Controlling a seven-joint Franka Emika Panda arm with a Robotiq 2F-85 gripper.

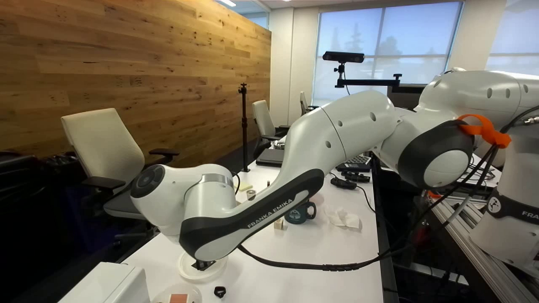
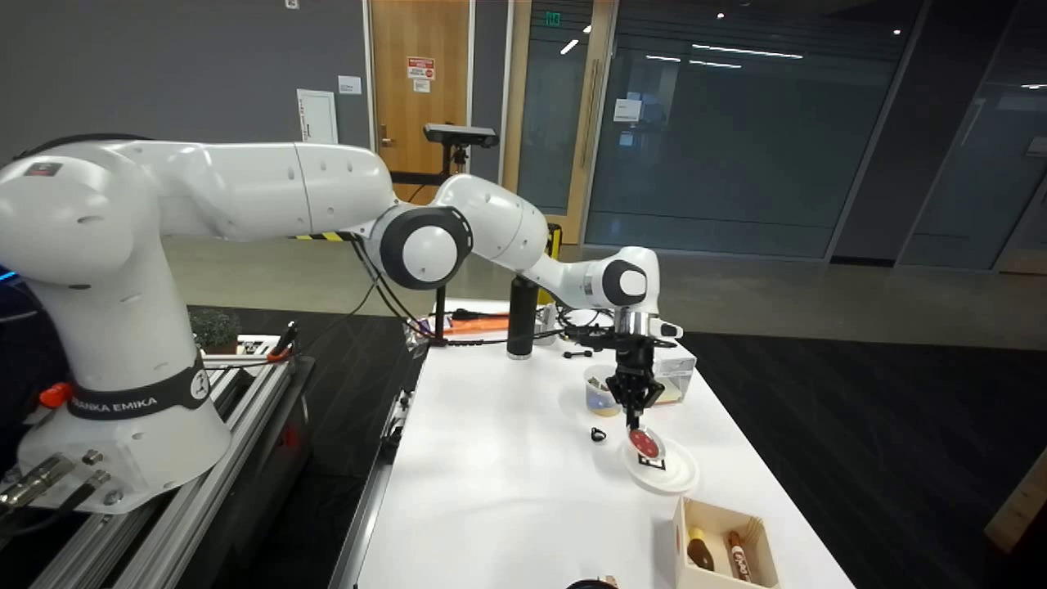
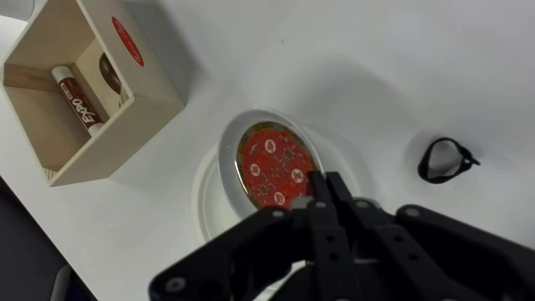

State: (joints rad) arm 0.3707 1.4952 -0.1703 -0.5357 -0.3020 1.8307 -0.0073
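Observation:
A small white dish with a red patterned middle (image 3: pixel 276 163) is held at its rim by my gripper (image 3: pixel 324 174), whose fingers are shut on that edge. In an exterior view the same dish (image 2: pixel 644 444) hangs tilted below the gripper (image 2: pixel 633 424). Under it lies a white round plate (image 3: pixel 202 200) on the table; whether the dish touches the plate I cannot tell. A black square-shaped mark or piece (image 2: pixel 652 464) shows on the plate. In an exterior view the plate (image 1: pixel 184 271) appears beneath the wrist, which hides the dish.
A wooden box (image 3: pixel 142 133) beside the plate contains a brown marker (image 3: pixel 77 100) and a brown bottle (image 2: pixel 699 552). A black ring-like piece (image 3: pixel 444 161) lies on the other side. Also around are a clear tub (image 2: pixel 601 397), a dark mug (image 1: pixel 297 214) and crumpled tissue (image 1: pixel 343 219).

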